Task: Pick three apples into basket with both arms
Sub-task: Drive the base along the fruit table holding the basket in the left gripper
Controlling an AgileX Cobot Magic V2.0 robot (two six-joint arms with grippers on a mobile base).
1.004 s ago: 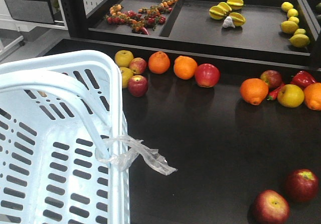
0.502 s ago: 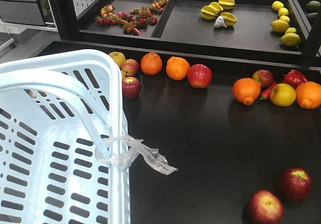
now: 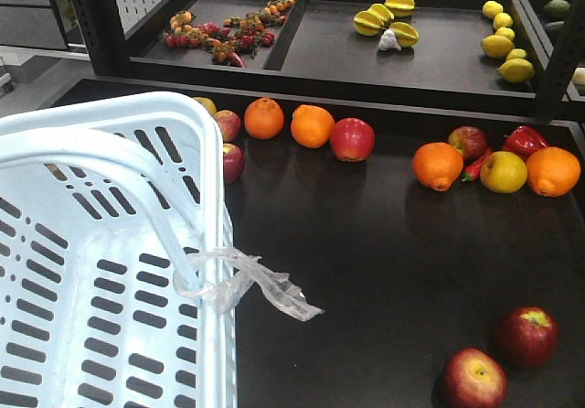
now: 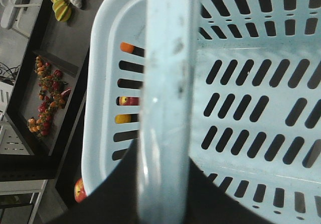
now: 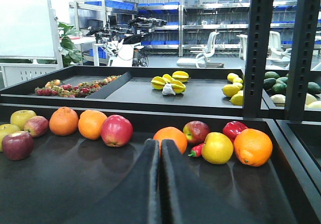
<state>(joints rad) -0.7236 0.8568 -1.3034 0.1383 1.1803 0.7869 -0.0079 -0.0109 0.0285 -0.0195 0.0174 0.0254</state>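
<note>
The pale blue basket (image 3: 119, 106) fills the left of the front view, with clear film (image 3: 260, 284) tied to its handle. My left gripper (image 4: 163, 196) is shut on the basket handle (image 4: 163, 93), one black finger on each side of it. Two dark red apples (image 3: 526, 335) (image 3: 475, 378) lie at the lower right of the black shelf. A third dark apple (image 3: 230, 162) sits half hidden behind the basket's corner and shows at the left in the right wrist view (image 5: 18, 145). My right gripper (image 5: 160, 143) is shut on nothing, low over the shelf.
A row of fruit lies along the shelf's back: oranges (image 3: 264, 118) (image 3: 313, 125) (image 3: 437, 166), a bright red apple (image 3: 352, 139), a yellow apple (image 3: 504, 171) and a red pepper (image 3: 526, 140). The upper tray (image 3: 439, 56) holds star fruit and lemons. Black uprights (image 5: 258, 48) flank it.
In the front view the shelf and its fruit have slid left, while the basket keeps its place in the frame. The basket's corner now covers more of the left-hand apples.
</note>
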